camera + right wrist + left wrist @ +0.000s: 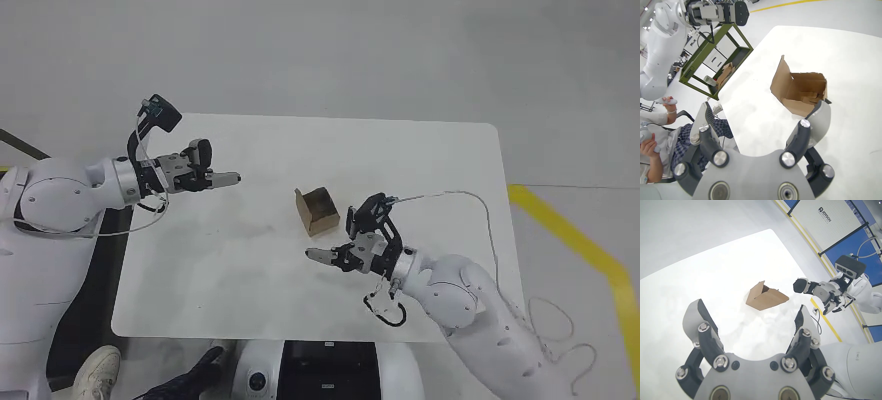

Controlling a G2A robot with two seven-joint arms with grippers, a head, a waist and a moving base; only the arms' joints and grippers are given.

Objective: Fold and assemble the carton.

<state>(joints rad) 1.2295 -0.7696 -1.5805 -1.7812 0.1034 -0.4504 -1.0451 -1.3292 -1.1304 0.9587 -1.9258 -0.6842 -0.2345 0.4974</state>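
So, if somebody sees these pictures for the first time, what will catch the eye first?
A small brown carton stands half-folded, flaps open, near the middle of the white table. The right gripper hangs open close beside it, and the left gripper, also open, is farther off toward the table's left side.

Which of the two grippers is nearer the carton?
The right gripper, open and close beside the carton; the left gripper is open too but well off across the table.

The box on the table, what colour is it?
The small cardboard carton is plain brown; clearest in the right wrist view.
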